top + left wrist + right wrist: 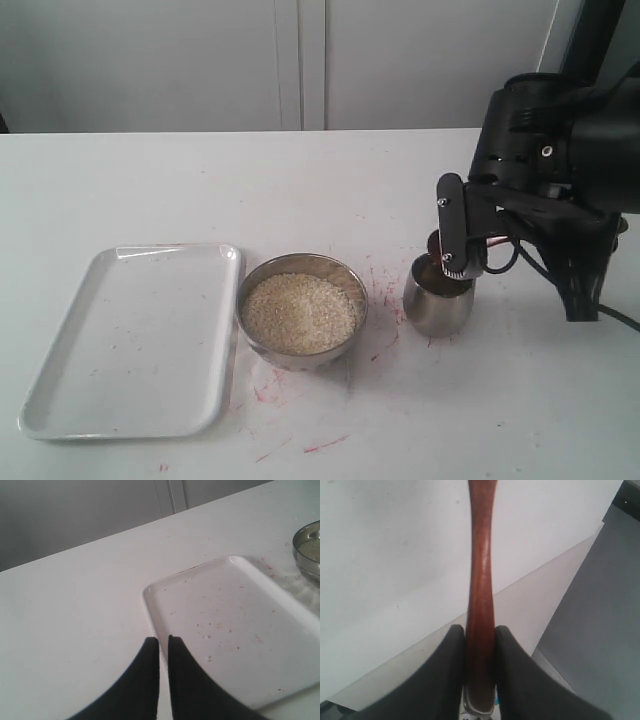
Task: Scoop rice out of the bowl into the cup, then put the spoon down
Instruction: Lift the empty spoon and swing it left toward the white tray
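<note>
Glossy red-brown wooden spoon [481, 580] is clamped by its slender handle betw. black R fingers [445, 675], over the shiny rounded steel cup [437, 308]. Round brushed-steel bowl [300, 360], left of cup, is filled w/ grainy off-white rice [300, 313]. L fingers [145, 680] are nearly closed, nothing held, above smooth white rect. tray [225, 610]. White matte table [300, 190] is flecked w/ red marks; pale cabinet panels [300, 60] are seen behind.
</note>
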Motion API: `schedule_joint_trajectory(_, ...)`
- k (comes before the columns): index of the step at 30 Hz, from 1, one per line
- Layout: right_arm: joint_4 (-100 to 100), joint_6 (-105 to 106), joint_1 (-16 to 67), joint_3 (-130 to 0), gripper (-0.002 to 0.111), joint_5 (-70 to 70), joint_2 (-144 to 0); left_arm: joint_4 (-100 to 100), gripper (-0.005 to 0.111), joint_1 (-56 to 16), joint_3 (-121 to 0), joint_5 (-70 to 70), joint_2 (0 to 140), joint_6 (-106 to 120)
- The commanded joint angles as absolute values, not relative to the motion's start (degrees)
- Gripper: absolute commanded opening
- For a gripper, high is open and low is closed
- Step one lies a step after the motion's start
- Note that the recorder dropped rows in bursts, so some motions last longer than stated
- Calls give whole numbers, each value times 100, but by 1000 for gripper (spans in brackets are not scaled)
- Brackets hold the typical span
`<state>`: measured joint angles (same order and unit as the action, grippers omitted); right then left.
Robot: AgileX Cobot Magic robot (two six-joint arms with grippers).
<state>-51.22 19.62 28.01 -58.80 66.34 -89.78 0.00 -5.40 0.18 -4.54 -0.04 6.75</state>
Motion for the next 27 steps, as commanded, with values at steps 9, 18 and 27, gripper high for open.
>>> schedule_joint_trajectory(9, -4169, 412, 2823, -5877, 0, 5336, -8193, 0, 14, -531, 0, -439, 0, 647)
schedule_joint_trajectory(18, -2150, 313, 2823, -5877, 0, 4165, -7299, 0, 14, -531, 0, -439, 0, 647)
schedule_joint_trajectory(27, 495, 105, 2823, -5877, 0, 3211, -6919, 0, 14, -531, 0, -439, 0, 647)
